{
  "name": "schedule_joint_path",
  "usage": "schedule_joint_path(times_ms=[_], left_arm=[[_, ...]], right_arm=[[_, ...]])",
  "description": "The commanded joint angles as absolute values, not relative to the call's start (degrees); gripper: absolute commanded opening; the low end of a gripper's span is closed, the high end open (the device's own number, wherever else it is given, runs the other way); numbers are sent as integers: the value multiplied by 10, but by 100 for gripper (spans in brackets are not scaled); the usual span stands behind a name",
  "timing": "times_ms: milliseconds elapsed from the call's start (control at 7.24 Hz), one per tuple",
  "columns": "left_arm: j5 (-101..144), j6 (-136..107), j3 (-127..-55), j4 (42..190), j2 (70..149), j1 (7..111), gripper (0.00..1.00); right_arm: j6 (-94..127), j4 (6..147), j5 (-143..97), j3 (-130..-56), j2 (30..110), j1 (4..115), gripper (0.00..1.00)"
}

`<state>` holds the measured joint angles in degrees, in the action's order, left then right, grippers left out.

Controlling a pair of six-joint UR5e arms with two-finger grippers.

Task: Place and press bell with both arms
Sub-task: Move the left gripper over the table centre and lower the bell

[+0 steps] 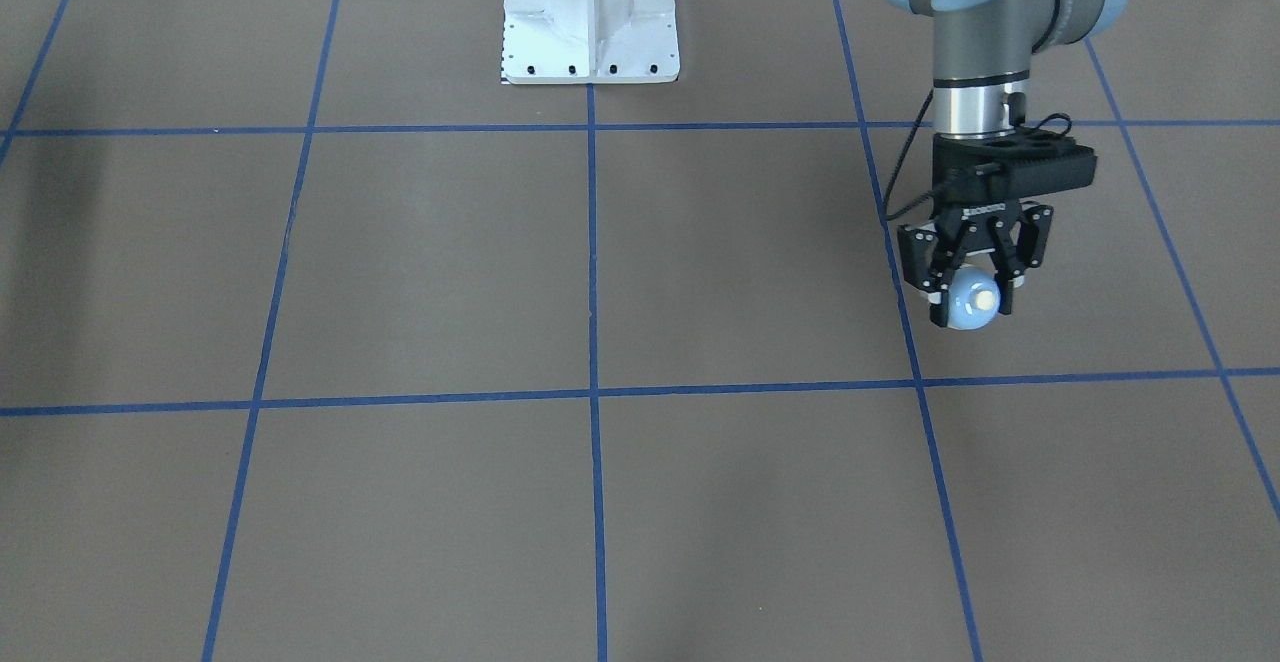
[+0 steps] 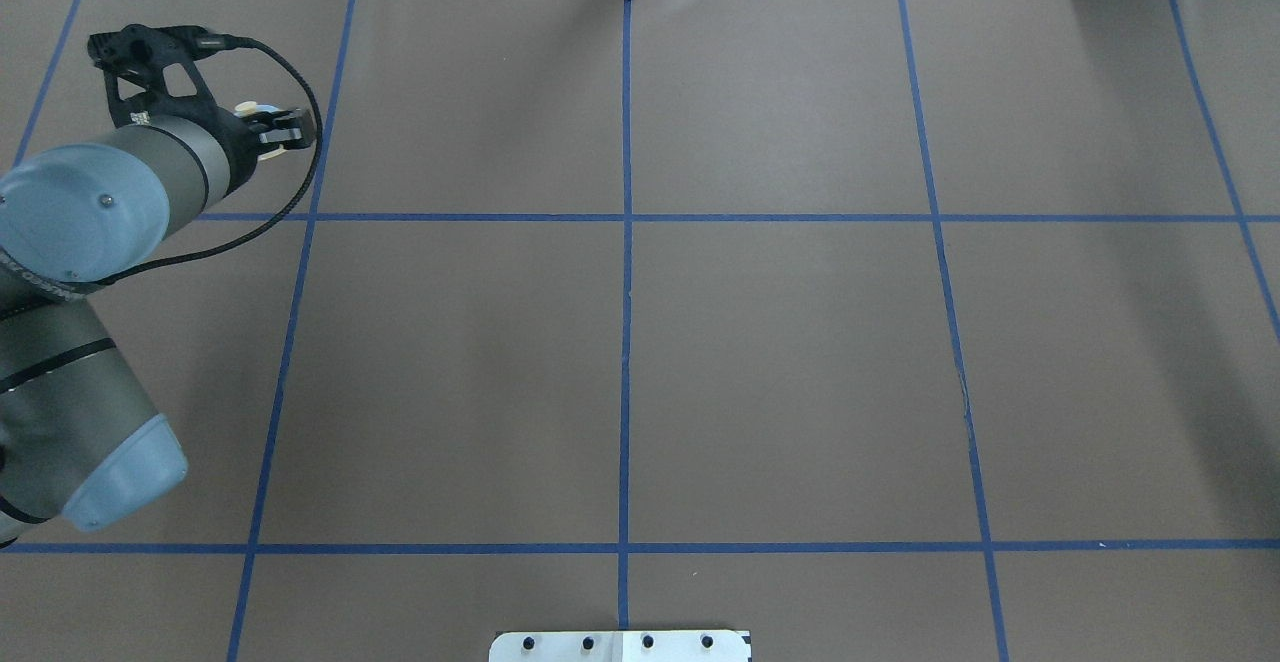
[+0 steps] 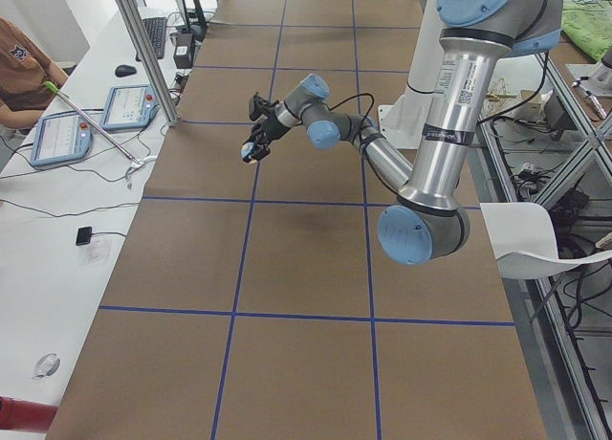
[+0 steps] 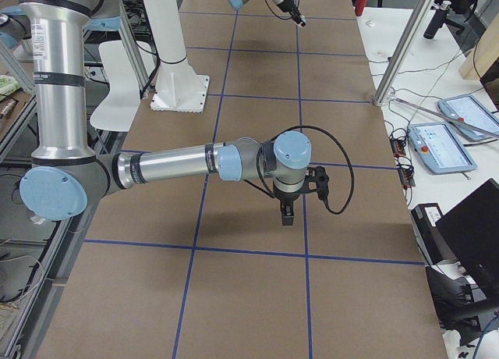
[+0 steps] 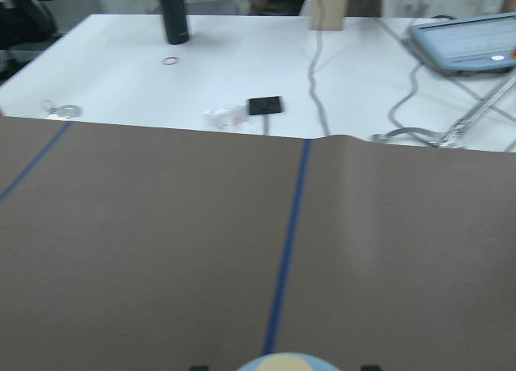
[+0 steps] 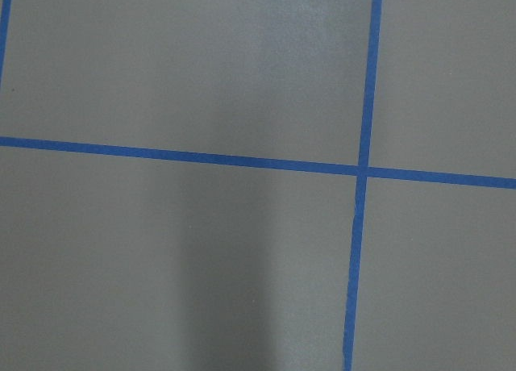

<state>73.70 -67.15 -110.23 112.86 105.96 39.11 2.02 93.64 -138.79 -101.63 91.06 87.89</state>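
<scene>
Brown paper crossed by blue tape lines (image 1: 592, 394) is covering the desk (image 1: 420, 262), and a broad stretch of it is spreading from the white pedestal (image 1: 590, 17) toward the operators' side. The left gripper (image 1: 975, 308) is hanging above the desk's left part, toward the far edge where the paper is meeting a white bench (image 5: 242, 72). Its fingers (image 1: 914, 260) are clamping the bell (image 1: 965, 308) from both sides, off the surface. The bell is showing a light-blue dome, tipped so that its pale yellow button (image 1: 986, 296) is facing the front camera. The fingers are hiding its base. In the left wrist view only the bell's top is peeking over the bottom edge. The right gripper (image 4: 287, 212) is pointing down over the desk. It is appearing in the right-side view, but I cannot tell how its fingers are standing.
</scene>
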Motion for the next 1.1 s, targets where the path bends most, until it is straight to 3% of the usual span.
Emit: schedule_joint_path(times_ms=[0,414,967], left_arm=[[734,-620,-1010,1279,1139,333,0],[679,-621,-804,1370,1291,269,0],[679,-616,-641,1416,1386,256,0]], right_arm=[[20,936,-1391,-1017,911,879,100],[20,936,-1403,-1011,906,878,100],[20,937,-1405,-1005,903,878,100]])
